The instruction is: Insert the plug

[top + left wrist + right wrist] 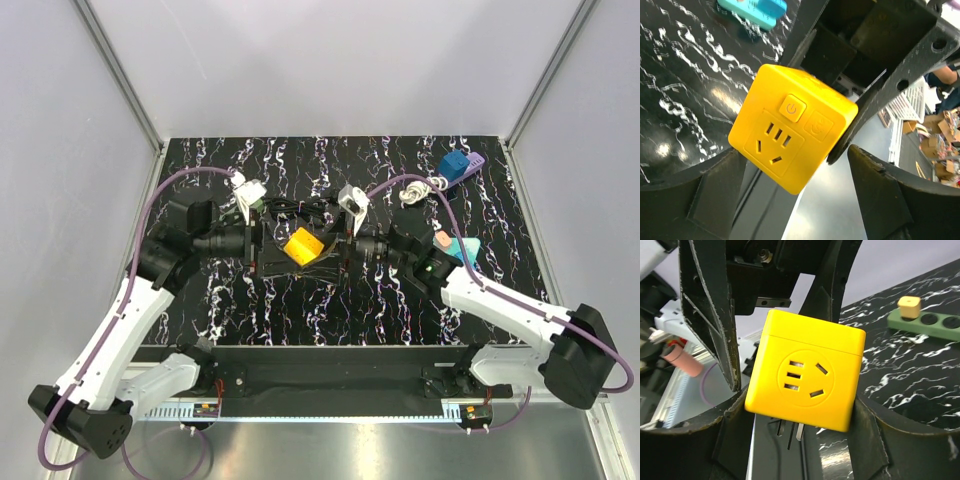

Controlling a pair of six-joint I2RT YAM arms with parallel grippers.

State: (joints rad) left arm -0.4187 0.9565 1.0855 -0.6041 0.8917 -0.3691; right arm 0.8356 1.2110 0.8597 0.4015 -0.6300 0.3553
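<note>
The yellow plug [304, 246] hangs above the middle of the table [300, 315], caught between the two grippers that meet there from either side. The right gripper [339, 247] has its fingers [722, 435] closed against opposite sides of the plug, with a socket face turned toward its camera and the metal prongs [790, 431] pointing down. The left gripper [273, 247] reaches in from the other side with its fingers [710, 195] spread fairly wide. One touches the plug's lower edge and the other shows a slight gap beside it, so I cannot tell whether this gripper really grips. The face toward its camera carries a power button [793, 108]. A teal power strip [458, 247] lies near the right edge of the table, well apart from the plug. A coiled white cable [412, 190] and a blue block [455, 165] sit toward the far right corner.
</note>
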